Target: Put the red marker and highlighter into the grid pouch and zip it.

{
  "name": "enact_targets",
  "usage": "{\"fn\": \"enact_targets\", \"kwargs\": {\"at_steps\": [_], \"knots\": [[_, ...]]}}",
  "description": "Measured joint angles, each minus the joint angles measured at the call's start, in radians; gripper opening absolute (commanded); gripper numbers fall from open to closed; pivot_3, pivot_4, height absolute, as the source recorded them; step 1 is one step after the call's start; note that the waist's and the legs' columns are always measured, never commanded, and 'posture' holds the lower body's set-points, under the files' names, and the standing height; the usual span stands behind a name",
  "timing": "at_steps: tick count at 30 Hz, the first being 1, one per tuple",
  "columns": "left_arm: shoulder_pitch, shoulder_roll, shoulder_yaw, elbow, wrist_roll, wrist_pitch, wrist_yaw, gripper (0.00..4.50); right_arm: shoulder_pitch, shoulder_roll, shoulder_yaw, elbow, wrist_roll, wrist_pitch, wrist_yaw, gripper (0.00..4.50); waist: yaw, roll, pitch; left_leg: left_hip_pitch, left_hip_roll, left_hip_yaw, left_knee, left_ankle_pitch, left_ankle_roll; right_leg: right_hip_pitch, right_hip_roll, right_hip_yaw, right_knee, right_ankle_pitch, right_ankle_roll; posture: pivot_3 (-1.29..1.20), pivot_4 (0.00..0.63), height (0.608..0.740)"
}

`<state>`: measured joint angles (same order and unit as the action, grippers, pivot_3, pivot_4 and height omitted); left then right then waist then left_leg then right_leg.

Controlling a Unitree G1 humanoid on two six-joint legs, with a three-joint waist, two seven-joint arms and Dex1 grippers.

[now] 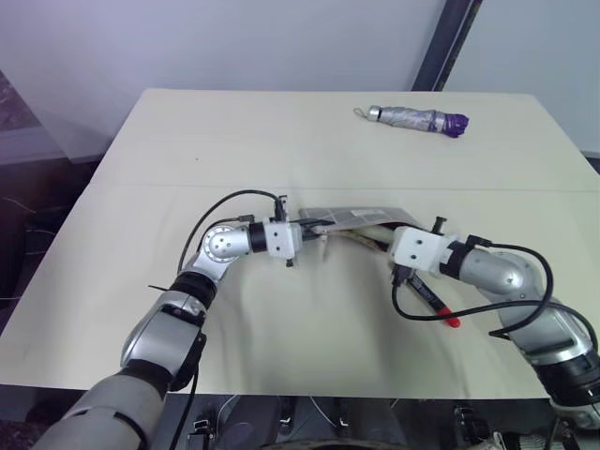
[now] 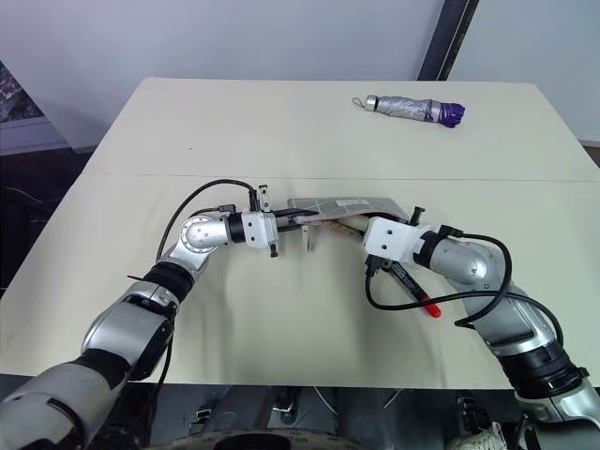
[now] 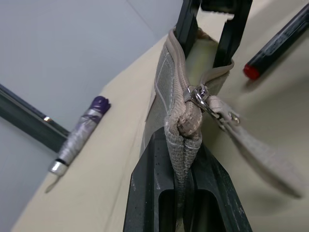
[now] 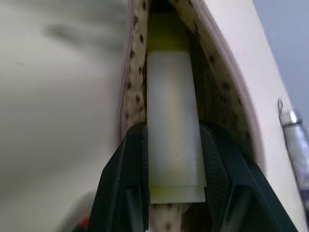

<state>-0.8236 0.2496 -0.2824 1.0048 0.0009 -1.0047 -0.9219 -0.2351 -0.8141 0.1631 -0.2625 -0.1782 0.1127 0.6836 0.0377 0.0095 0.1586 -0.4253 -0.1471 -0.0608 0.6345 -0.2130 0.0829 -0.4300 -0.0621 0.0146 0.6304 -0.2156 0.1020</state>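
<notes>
Two end effectors meet at the grid pouch (image 2: 342, 207), which sits near the middle of the cream bench (image 2: 281, 122). The left end effector (image 3: 186, 159) points sideways toward the robot's right and is clamped shut on the pouch's end seam; in the left wrist view the grey gridded fabric is pinched flat between its black fingers (image 3: 145, 188), with the zipper slider and its pull tab (image 3: 256, 150) hanging just past them. The pouch mouth stands open along its top edge. The right end effector (image 4: 174, 159) grips the highlighter (image 4: 171, 125), its fingers closed against the pale barrel on both sides. The highlighter's far end with the yellow band already lies inside the open mouth, between the dotted beige lining on either side. The red marker (image 2: 415, 290) lies on the bench below the right wrist, partly hidden by the arm and a black cable, its red tip showing toward the bench's near edge, outside the pouch. A folded silver and purple umbrella (image 2: 412, 109) rests well apart at the far side of the bench
</notes>
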Motion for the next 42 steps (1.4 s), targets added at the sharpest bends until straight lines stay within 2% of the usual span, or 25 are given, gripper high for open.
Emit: {"fn": "enact_targets", "kwargs": {"at_steps": [7,8,13,17,21,26,28,34,38,41,42], "knots": [[0.004,0.000,0.049,-0.049,-0.147,0.090,-0.196,0.00,-0.035,0.008,0.018,0.045,-0.070,-0.130,-0.008,0.91,0.001,0.000,0.000,0.000,0.000,0.000,0.000,0.000,0.000,0.000,0.000,0.000,0.000,0.000,0.000,0.00,0.150,0.740],[0.004,-0.003,0.060,-0.048,-0.153,0.099,-0.207,0.00,-0.040,0.011,0.018,0.057,-0.073,-0.145,-0.010,2.00,0.001,0.000,0.000,0.000,0.000,0.000,0.001,0.000,0.000,0.000,0.000,0.000,0.000,0.000,0.000,0.00,0.150,0.740],[0.004,-0.009,0.076,-0.021,-0.139,0.102,-0.182,0.00,-0.040,0.025,0.009,0.071,-0.053,-0.176,-0.014,4.47,0.002,0.000,0.000,0.000,0.000,0.000,0.000,0.000,0.000,0.000,0.000,0.000,0.000,0.000,0.000,0.00,0.150,0.740],[0.000,0.002,0.100,0.005,-0.093,0.084,-0.101,0.00,0.005,0.054,-0.076,0.024,0.042,-0.120,-0.010,4.47,0.003,0.000,0.000,0.000,0.000,0.000,0.000,0.000,0.000,0.000,0.000,0.000,0.000,0.000,0.000,0.00,0.150,0.740],[-0.014,0.015,0.107,0.027,-0.025,0.055,0.003,0.00,0.068,0.159,-0.209,-0.117,0.287,0.098,-0.011,4.47,0.004,0.000,0.000,0.000,0.000,0.000,0.000,0.000,0.000,0.000,0.000,0.000,0.000,0.000,0.000,0.00,0.150,0.740],[-0.018,0.033,0.107,0.049,0.019,0.037,0.057,0.00,0.287,0.165,-0.358,-0.331,0.561,0.328,0.019,4.47,0.005,0.000,0.000,0.000,0.000,0.000,-0.001,-0.001,0.002,0.000,0.000,0.000,-0.001,0.000,0.000,0.00,0.150,0.740],[-0.016,0.036,0.106,0.051,0.034,0.033,0.068,0.00,0.399,0.140,-0.383,-0.362,0.575,0.366,0.030,4.47,0.004,0.000,0.000,0.000,0.000,0.000,-0.001,-0.001,0.002,0.001,0.000,0.001,-0.001,0.000,0.000,0.00,0.150,0.740],[-0.009,0.039,0.102,0.055,0.066,0.013,0.089,0.00,0.639,0.058,-0.454,-0.352,0.471,0.440,-0.010,4.47,0.004,0.000,0.000,0.001,0.000,0.000,0.000,-0.001,0.002,0.002,0.000,0.000,0.000,0.000,0.000,0.00,0.150,0.740],[-0.007,0.037,0.094,0.077,0.101,0.011,0.111,0.00,0.686,0.057,-0.485,-0.319,0.465,0.467,-0.009,4.47,0.000,-0.001,0.000,0.001,0.000,0.000,0.001,-0.001,0.001,0.003,0.000,0.001,-0.001,0.000,0.000,0.00,0.150,0.740],[-0.007,0.030,0.089,0.077,0.109,0.010,0.117,0.00,0.687,0.045,-0.476,-0.312,0.457,0.471,-0.003,3.62,0.002,-0.001,0.000,0.002,0.001,0.000,0.002,-0.001,0.001,0.003,0.000,0.000,-0.001,0.000,0.000,0.00,0.150,0.740],[-0.007,0.030,0.089,0.077,0.109,0.011,0.117,0.00,0.678,0.043,-0.469,-0.314,0.459,0.482,0.001,3.14,0.002,-0.002,-0.001,0.002,0.001,0.000,0.002,-0.001,0.001,0.004,0.000,0.000,-0.001,0.000,0.000,0.00,0.150,0.740]]}}
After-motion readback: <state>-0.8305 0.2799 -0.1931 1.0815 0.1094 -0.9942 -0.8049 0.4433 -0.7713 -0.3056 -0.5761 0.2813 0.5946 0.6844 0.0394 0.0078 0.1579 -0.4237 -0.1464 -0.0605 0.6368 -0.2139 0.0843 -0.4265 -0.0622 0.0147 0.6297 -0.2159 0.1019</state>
